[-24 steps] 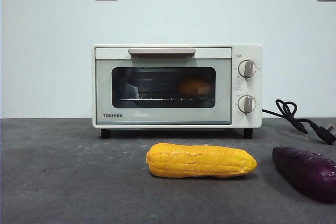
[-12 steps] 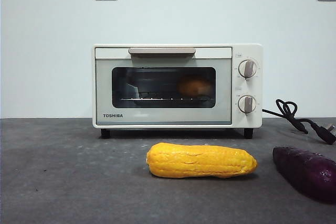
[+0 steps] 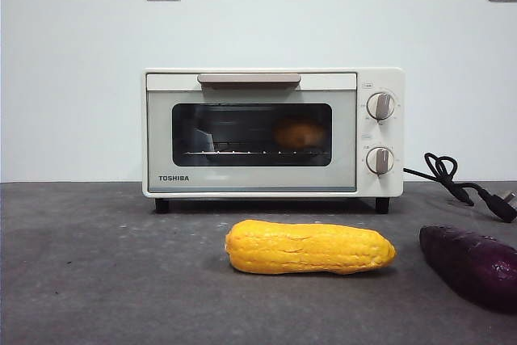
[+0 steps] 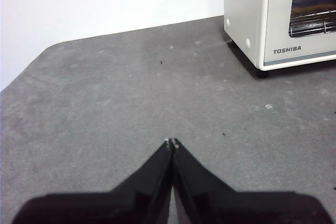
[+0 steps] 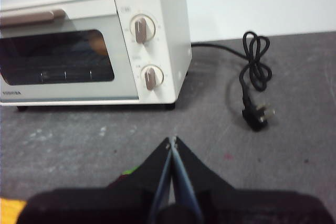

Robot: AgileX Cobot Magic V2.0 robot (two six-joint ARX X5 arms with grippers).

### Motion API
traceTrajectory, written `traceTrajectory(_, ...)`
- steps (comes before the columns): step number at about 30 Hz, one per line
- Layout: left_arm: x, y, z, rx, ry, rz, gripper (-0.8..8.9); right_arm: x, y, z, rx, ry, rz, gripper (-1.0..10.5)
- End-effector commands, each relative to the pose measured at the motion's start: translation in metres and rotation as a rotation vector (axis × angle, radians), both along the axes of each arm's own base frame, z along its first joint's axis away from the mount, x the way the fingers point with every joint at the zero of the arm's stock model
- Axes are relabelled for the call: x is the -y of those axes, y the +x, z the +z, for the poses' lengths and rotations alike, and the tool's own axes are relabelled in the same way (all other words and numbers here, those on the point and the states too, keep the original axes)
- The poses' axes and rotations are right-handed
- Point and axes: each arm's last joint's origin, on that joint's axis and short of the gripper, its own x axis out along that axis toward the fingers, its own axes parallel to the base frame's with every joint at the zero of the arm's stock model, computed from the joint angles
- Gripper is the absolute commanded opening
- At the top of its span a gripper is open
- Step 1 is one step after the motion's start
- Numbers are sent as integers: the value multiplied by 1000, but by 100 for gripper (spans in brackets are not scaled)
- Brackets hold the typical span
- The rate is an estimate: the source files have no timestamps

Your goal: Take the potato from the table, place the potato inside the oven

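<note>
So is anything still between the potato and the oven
No. The potato already sits inside the oven on the rack, behind the closed glass door. The corn lies on the table in front. Both tools, left and right, are shut over bare table.

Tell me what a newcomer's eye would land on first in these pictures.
The cream-white Toshiba toaster oven stands at the back of the dark grey table, door closed, with the tan-orange potato dimly visible on the rack behind the glass. In front of it lies a bumpy yellow corn cob, and a dark purple eggplant sits at the right edge.
</note>
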Motion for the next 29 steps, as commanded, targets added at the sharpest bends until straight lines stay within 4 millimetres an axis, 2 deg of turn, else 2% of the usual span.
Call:
traceTrajectory(1, 0, 1, -5, -11, -5, 2, -4, 1, 0, -8, -49, 9, -31, 1)
traceTrajectory(5, 0, 1, -5, -11, -5, 2, -4, 1, 0, -10, -79, 13, -37, 1)
traceTrajectory(9, 0, 1, -5, -11, -5, 2, -4, 1, 0, -10, -88, 91, -47, 1)
traceTrajectory(29, 0, 1, -5, -11, -5, 2, -4, 1, 0, -10, -89, 87, -51, 1)
